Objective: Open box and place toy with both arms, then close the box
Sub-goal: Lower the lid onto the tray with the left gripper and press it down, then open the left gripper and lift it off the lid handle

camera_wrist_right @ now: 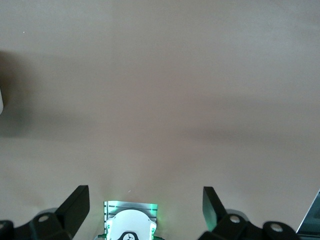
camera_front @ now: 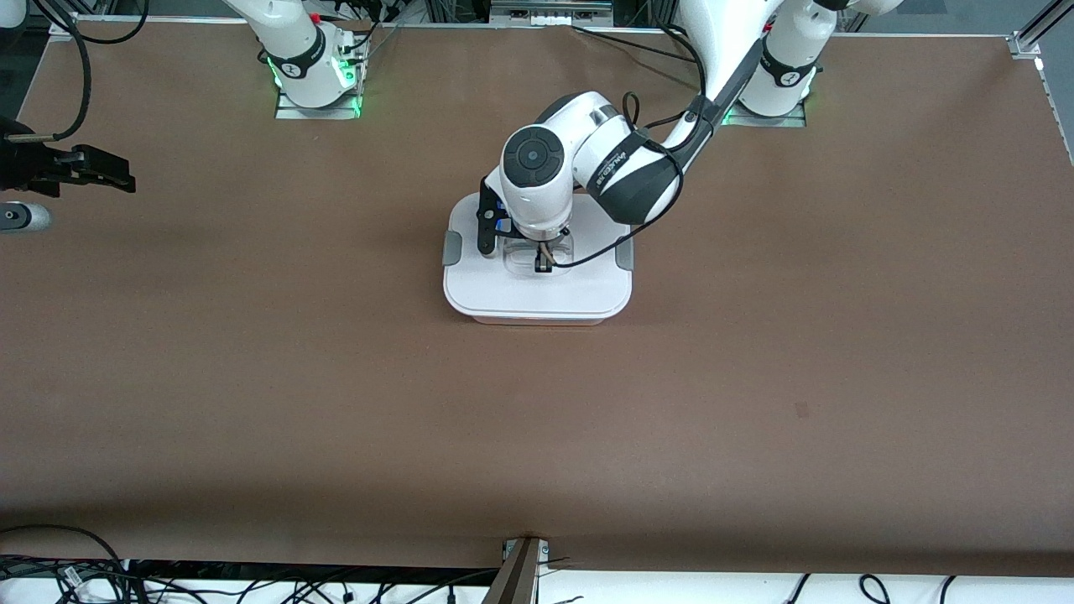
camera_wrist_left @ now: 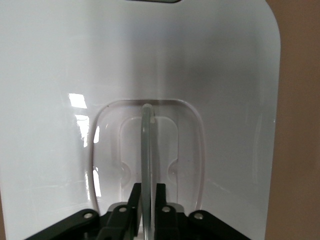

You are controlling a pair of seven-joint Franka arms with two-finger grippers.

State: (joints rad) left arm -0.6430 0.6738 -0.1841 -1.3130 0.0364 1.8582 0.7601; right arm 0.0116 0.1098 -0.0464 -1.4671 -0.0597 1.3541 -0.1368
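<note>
The box (camera_front: 537,289) stands in the middle of the table with its flat white lid (camera_wrist_left: 200,75) lying on the pale base. Its two grey side clips (camera_front: 452,247) (camera_front: 623,252) show at the lid's ends. My left gripper (camera_front: 541,262) is down on the lid, shut on the clear recessed handle (camera_wrist_left: 146,145), with one finger on each side of the handle's thin bar, as the left wrist view shows (camera_wrist_left: 146,192). My right gripper (camera_front: 117,176) is open and empty, held over the table's edge at the right arm's end (camera_wrist_right: 145,200). The toy is out of view.
The arms' bases (camera_front: 315,75) (camera_front: 776,84) stand at the table's edge farthest from the front camera. The grey cylindrical part (camera_front: 21,218) beside the right gripper is the right arm's wrist camera. Cables (camera_front: 67,579) lie below the near edge. Brown table (camera_front: 537,436) surrounds the box.
</note>
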